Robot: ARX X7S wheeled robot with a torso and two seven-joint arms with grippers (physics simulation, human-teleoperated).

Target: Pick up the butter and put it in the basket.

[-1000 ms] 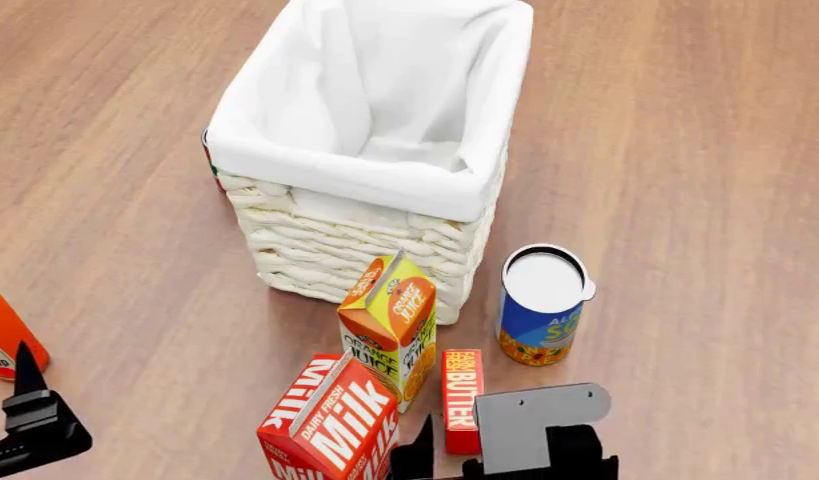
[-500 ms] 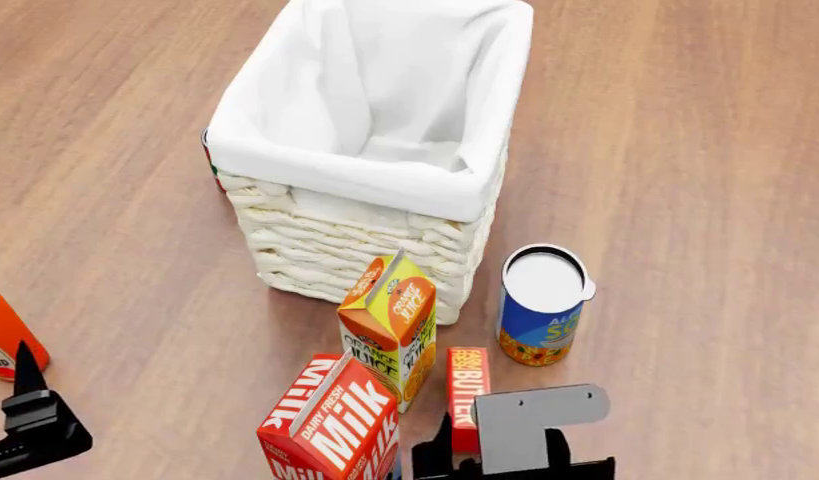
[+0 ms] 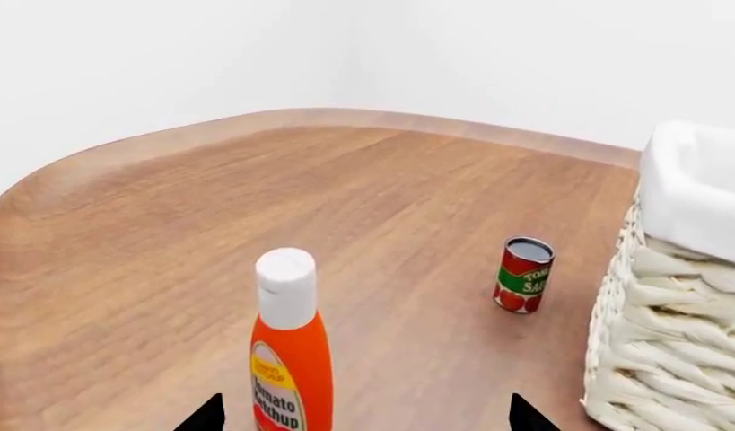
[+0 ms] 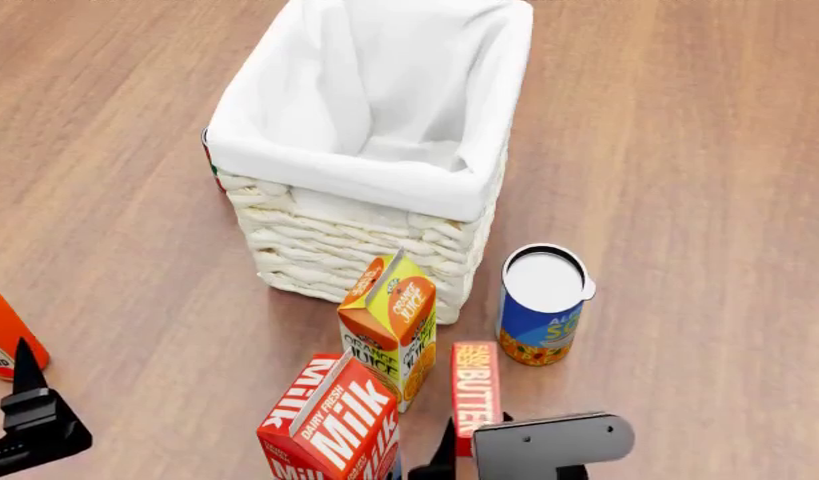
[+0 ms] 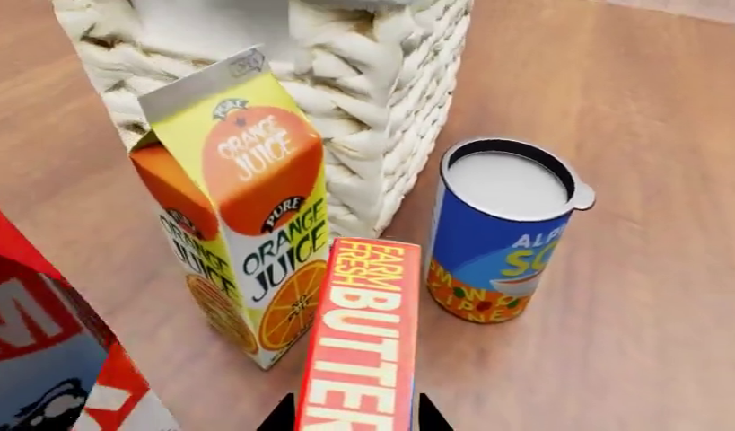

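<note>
The butter, a slim red box with white lettering, lies between the orange juice carton and the blue can, just in front of the basket. My right gripper is shut on the butter's near end; in the right wrist view the butter fills the gap between both dark fingertips of that gripper. My left gripper is open and empty at the far left; its tips stand wide apart in the left wrist view.
A red-white milk carton stands close left of the butter. A ketchup bottle stands just ahead of the left gripper and shows in the head view. A small tomato can stands beside the basket.
My right gripper's fingers have closed in on the butter's sides. The butter has shifted slightly toward the basket and looks a little raised. The left arm has not moved.
</note>
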